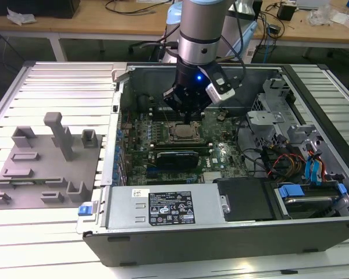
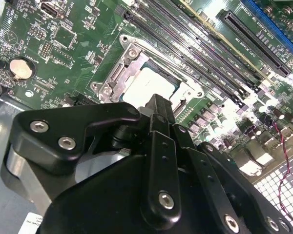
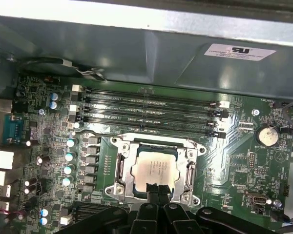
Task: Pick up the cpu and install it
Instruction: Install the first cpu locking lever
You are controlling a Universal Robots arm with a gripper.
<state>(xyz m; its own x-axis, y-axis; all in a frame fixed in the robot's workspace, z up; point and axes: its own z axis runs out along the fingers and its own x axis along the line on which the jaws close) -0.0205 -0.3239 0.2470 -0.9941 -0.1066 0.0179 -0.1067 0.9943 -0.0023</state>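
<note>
Cpu (image 3: 154, 165) in socket (image 3: 121, 169), pincer (image 3: 157, 187) at its edge.

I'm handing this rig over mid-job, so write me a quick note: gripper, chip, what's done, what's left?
Gripper: shut, holding nothing, tips low over the chip's edge; I cannot tell whether they touch it.
Chip: lying flat in the socket on the green board, inside the open computer case.
Done: chip is in the socket.
Left: confirming it is fully seated, which cannot be judged from here.
</note>
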